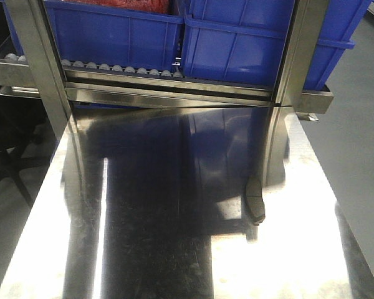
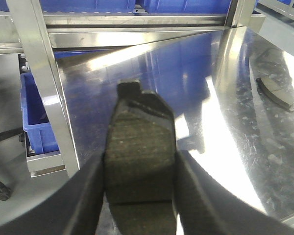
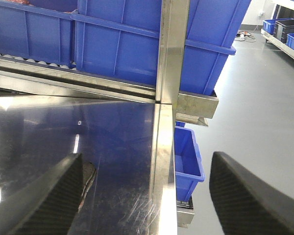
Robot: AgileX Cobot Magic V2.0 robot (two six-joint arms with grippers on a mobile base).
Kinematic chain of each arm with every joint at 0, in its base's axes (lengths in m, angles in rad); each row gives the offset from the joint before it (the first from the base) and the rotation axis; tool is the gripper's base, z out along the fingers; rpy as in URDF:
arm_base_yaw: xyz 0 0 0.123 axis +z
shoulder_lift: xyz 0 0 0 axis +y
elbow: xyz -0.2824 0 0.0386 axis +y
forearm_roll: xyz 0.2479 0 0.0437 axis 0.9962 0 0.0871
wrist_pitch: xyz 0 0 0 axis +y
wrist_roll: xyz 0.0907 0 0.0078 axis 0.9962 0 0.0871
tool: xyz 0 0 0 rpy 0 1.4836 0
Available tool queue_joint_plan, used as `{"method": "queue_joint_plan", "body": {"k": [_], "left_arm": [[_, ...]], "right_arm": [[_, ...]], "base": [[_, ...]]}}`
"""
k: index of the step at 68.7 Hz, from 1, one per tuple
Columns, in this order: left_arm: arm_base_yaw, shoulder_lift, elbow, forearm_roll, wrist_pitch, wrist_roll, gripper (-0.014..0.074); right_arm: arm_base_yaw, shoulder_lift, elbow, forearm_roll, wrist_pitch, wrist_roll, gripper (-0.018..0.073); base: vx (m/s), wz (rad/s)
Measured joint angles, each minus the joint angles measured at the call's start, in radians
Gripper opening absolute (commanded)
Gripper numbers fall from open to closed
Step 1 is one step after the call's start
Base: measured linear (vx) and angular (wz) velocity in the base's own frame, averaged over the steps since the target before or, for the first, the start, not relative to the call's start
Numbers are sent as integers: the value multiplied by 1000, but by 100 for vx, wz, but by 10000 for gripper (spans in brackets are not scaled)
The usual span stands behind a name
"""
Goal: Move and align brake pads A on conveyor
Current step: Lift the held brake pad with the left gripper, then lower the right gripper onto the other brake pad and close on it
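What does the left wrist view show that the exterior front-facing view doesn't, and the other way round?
Only the left wrist view: the left gripper shut on a held brake pad, raised above the table, and a low blue bin beside the table.

Only the front view: the rollers under the upper bins, and red contents in one bin.

Both: the shiny steel table, one loose brake pad lying on it, and the rack upright.

Left gripper (image 2: 141, 156), smooth matte black fingers (image 2: 83, 200), right gripper (image 3: 146, 156), black woven-texture fingers (image 3: 245, 196)
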Motion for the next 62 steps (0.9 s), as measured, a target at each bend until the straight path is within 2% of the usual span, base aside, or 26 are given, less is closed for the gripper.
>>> {"method": "queue_joint_plan", "body": {"k": [16, 24, 62], "left_arm": [[0, 0, 0, 0, 3, 0, -6], [0, 0, 0, 0, 3, 0, -6], [0, 0, 0, 0, 3, 0, -6]], "right_arm": [[0, 10, -1, 0, -15, 0, 525], [0, 92, -40, 1, 11, 0, 525], [0, 928, -491, 92, 362, 33, 525]], "base": [[0, 0], [0, 0], [0, 0]]}}
